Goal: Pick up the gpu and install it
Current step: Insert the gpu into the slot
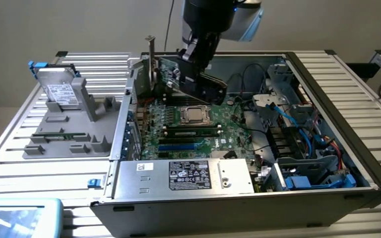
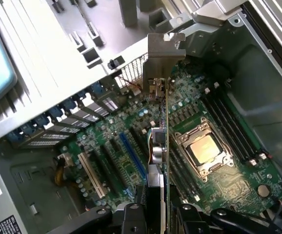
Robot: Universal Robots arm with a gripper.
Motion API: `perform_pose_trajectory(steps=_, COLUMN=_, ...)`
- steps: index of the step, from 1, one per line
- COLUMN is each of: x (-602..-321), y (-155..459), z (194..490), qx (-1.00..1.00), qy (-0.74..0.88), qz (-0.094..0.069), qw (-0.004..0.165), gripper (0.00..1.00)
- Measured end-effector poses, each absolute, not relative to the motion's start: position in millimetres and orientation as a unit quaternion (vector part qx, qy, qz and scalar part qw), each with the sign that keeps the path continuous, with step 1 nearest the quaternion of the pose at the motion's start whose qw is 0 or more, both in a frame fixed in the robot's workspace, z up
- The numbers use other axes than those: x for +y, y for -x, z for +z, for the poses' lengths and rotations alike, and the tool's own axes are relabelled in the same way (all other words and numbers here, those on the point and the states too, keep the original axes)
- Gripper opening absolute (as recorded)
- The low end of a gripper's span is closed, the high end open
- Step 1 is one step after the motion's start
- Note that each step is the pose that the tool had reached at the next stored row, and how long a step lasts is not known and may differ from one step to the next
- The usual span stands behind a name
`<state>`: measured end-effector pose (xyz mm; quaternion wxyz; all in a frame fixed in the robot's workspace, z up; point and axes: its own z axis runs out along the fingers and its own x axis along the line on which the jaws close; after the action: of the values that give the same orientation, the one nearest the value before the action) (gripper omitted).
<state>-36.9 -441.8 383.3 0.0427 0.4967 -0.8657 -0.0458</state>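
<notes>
The gpu hangs tilted over the far end of the motherboard inside the open computer case, its silvery bracket pointing up. My gripper is shut on the card's edge. In the wrist view the gpu appears edge-on between my two dark fingers, bracket at the far end. It hovers above the board between the blue slot and the CPU socket, not touching any slot.
The case wall with rear slot covers stands beside the card. Cables and a drive cage fill the exterior view's right. A power supply sits at the front. A grey tray holds a hard drive.
</notes>
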Motion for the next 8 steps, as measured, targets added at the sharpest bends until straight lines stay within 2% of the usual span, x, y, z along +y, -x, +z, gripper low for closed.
perform_pose_trajectory(steps=8, x=-441.8, y=36.9, z=381.2, qx=-0.83, qy=-0.556, qz=-0.035, qw=0.04, gripper=0.29)
